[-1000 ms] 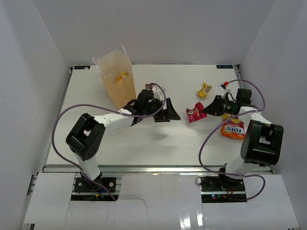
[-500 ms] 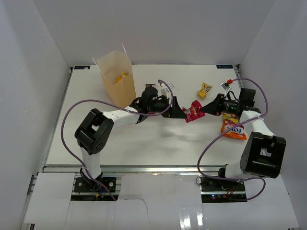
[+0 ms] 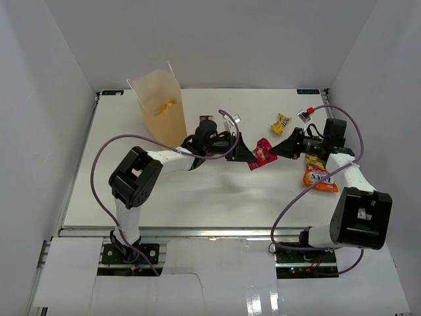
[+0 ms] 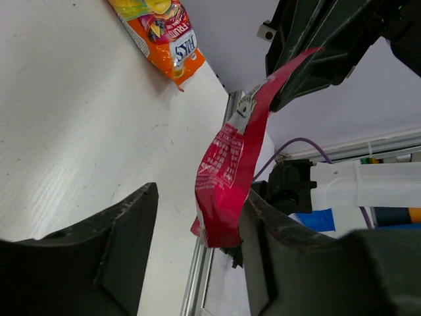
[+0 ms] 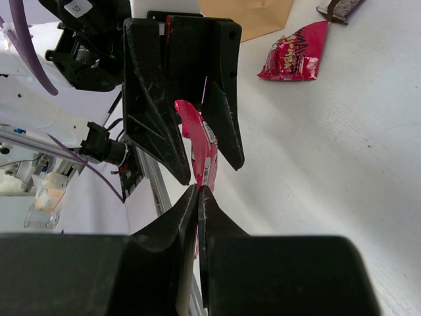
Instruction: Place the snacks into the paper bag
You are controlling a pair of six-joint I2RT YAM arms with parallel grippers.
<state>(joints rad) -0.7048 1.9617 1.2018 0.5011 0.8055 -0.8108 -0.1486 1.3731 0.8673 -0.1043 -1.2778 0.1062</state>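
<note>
While the right gripper (image 5: 198, 189) pinches a top corner of the red packet (image 4: 227, 174), the packet hangs at mid-frame in the top view above the white table (image 3: 197, 191). Its long axis slants from upper right to lower left in the left wrist view. The left gripper (image 3: 245, 152) is spread, one finger on each side of the packet, not clamped. An orange bag (image 3: 319, 176) and a yellow packet (image 3: 281, 123) lie at right. The paper bag (image 3: 159, 108) stands upright at upper left, between white walls (image 3: 39, 99).
</note>
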